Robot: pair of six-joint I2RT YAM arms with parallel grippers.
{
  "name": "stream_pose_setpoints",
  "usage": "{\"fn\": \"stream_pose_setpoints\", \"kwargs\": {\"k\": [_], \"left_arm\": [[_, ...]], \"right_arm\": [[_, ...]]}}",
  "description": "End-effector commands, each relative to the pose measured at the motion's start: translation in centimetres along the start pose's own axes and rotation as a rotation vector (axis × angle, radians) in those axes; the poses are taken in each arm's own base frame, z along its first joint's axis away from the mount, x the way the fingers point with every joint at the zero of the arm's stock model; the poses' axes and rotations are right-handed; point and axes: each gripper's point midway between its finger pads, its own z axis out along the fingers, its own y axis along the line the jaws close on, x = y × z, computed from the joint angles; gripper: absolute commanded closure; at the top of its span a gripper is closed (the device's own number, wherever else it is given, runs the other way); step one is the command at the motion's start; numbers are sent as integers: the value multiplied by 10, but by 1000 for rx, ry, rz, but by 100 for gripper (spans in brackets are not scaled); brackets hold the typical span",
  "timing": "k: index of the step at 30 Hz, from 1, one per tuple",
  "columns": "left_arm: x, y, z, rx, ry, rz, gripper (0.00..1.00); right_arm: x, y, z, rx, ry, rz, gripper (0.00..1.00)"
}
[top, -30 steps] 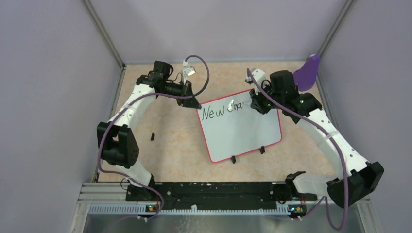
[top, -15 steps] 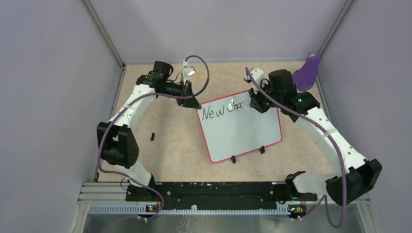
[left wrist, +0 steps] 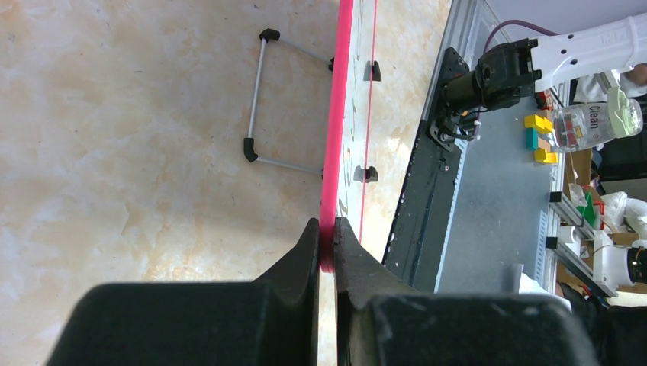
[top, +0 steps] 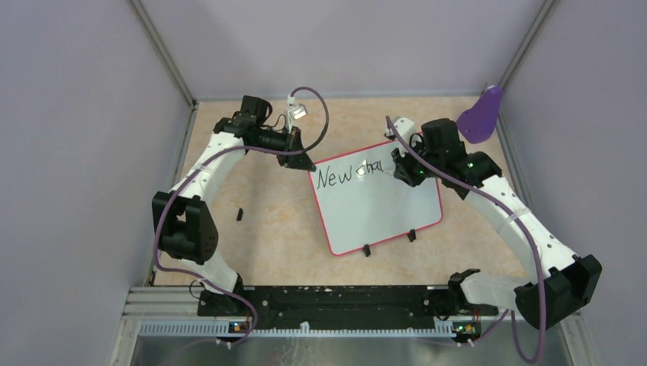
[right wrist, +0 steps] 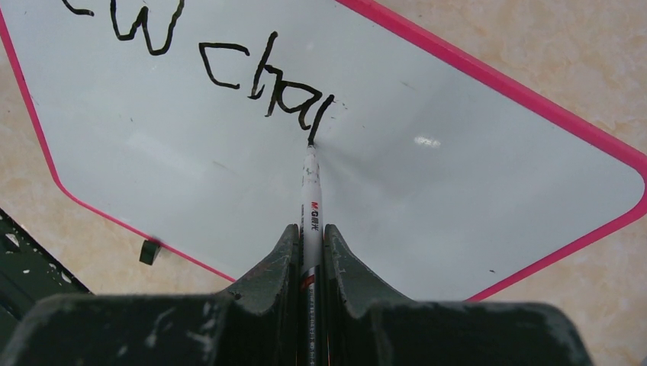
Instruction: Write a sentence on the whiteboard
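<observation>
Honestly, the thing I'm most nervous about here is the whiteboard (top: pixel 381 213) skating out from under me. It sits about centre of the top view, turned a bit. My left gripper (left wrist: pixel 326 229) only has its jaws pinched shut on the thin pink rim at the board's upper left corner, so a hard push from the pen could pivot it on that one point. My right gripper (right wrist: pixel 310 232) is closed tight around a white marker (right wrist: pixel 311 187), tip touching the board right at the end of the sentence (right wrist: pixel 229 72), which reads "New cha" plus a downstroke. If the marker slips back between my fingers the line goes faint; if I lean in, the letters wobble. It's a glossy surface too, so wet ink would smear if my wrist drags over it, and there isn't loads of room toward the right rim on this line. The table (top: pixel 267 229) is a pale mottled stone-look top, not much grip I'd guess. Plain lilac walls (top: pixel 84 152) all round, and something purple (top: pixel 481 114) in the upper right corner.
</observation>
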Motion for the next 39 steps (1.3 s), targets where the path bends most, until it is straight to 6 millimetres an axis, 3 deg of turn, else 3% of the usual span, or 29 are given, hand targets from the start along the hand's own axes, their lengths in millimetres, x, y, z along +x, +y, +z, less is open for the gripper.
{"fn": "stream_pose_setpoints", "kwargs": {"k": [1,17,28,39], "left_arm": [[6,-8,4,15,21,14,100],[6,-9,3,9,21,18,100],[6,-8,3,7,22,17,100],[7,-6,4,8,23,13,100]], "right_arm": [[-18,-7,-8,32,-58,3,100],[-42,-18,-6,58,-99,-14,100],[-42,-31,-9,94,-99,-5,100],[-28,-33,-12,105,-79,7,100]]}}
